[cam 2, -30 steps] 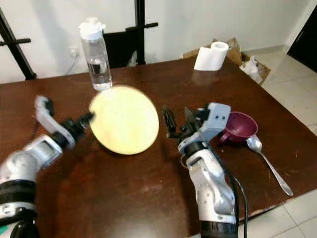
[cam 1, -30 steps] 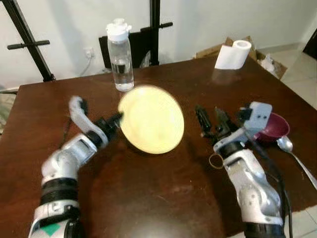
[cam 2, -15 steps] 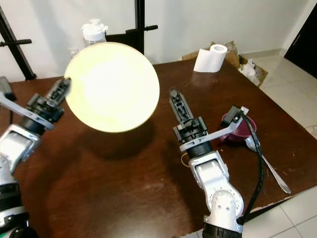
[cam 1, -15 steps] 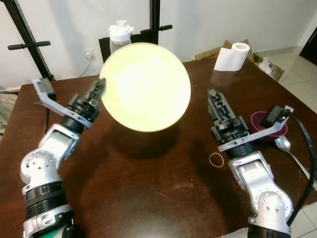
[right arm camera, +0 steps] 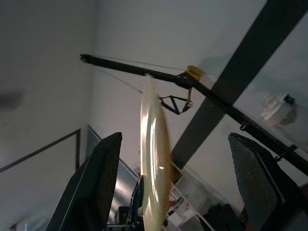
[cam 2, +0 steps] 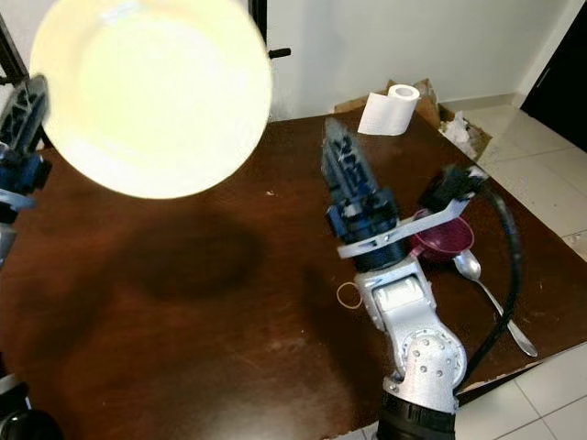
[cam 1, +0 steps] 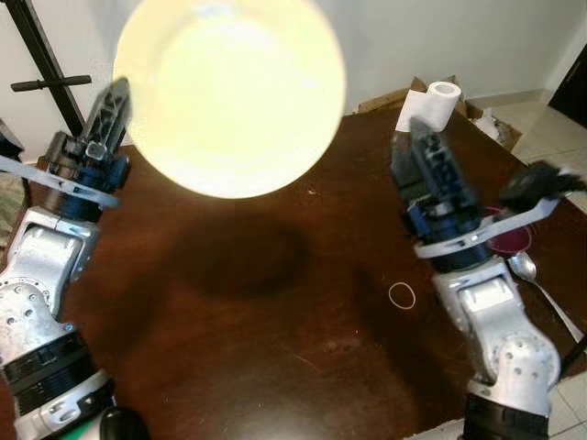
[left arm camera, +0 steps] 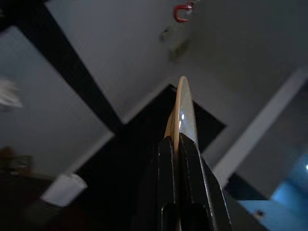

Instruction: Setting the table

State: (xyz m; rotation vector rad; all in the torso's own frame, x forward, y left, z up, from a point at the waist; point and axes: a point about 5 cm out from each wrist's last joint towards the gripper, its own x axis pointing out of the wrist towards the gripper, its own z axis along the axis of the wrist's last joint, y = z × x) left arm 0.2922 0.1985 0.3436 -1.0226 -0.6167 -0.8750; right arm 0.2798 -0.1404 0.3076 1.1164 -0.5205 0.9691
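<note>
Left pincer [cam 1: 112, 99] clamped on yellow plate [cam 1: 229, 92] rim (held high above table [cam 1: 275, 302]), right pincer [right arm camera: 178, 192] spread apart

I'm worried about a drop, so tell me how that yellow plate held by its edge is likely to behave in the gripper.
The yellow plate probably stays stiff: it keeps its round shape while the left gripper pinches only its rim. Its glossy face suggests it could slip or swing in such a narrow hold. It looks thin edge-on, so likely light, though possibly breakable if dropped onto the table.
</note>
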